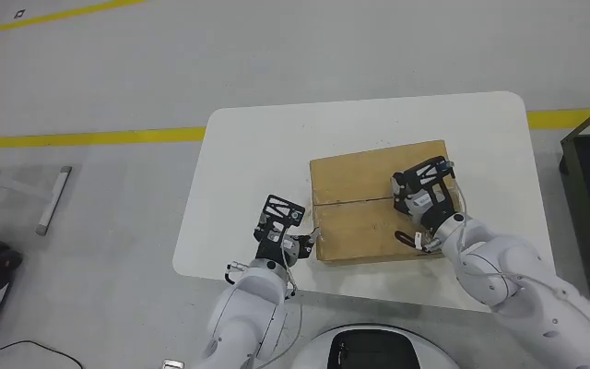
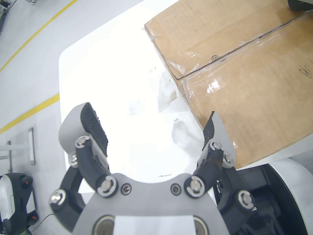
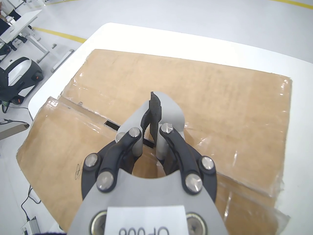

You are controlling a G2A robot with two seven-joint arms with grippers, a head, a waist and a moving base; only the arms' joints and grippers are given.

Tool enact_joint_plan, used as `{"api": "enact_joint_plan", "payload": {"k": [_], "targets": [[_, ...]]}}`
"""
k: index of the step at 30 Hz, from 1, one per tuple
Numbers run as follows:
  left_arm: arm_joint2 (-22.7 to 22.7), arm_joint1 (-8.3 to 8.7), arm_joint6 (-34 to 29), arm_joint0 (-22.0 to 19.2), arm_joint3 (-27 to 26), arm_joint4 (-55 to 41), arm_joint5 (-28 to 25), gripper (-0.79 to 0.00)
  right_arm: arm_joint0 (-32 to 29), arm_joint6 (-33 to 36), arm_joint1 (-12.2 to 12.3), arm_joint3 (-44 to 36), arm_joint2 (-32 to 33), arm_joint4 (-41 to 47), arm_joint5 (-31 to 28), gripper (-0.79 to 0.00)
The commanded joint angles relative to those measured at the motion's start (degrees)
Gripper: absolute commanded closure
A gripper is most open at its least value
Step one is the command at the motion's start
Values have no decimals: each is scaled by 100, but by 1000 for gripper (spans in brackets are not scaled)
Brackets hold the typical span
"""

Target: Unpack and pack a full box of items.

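A closed brown cardboard box (image 1: 359,180) lies on the white table (image 1: 258,166), its two top flaps meeting at a middle seam with clear tape remnants. My right gripper (image 1: 419,177) is over the box top near the seam (image 3: 112,124), where a small dark gap shows. Its fingers (image 3: 154,103) are shut with nothing visible between them. My left gripper (image 1: 284,208) stands open over the bare table beside the near left corner of the box (image 2: 244,74). In the left wrist view one finger (image 2: 211,125) is close to the box edge, and nothing is between the fingers.
Scraps of clear tape (image 2: 166,94) lie on the table next to the box's side. A dark bin (image 1: 579,175) stands off the table's right edge. A grey bar (image 1: 53,198) lies on the floor at the left, by yellow floor lines.
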Motion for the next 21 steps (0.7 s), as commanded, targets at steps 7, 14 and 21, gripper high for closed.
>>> {"api": "enact_joint_plan", "payload": {"k": [7,14,21], "targets": [[-613,38,882,613,-59,226,439,-785,-19,73,-50,3,39,-16,61,0],[-886,37,1444,869,533,320,503,-785,-42,113,-93,3,62,-23,60,0],[-337,-69,2211,371,1681,326,140,-785,-51,164,-137,-25,60,-61,86,0]]}}
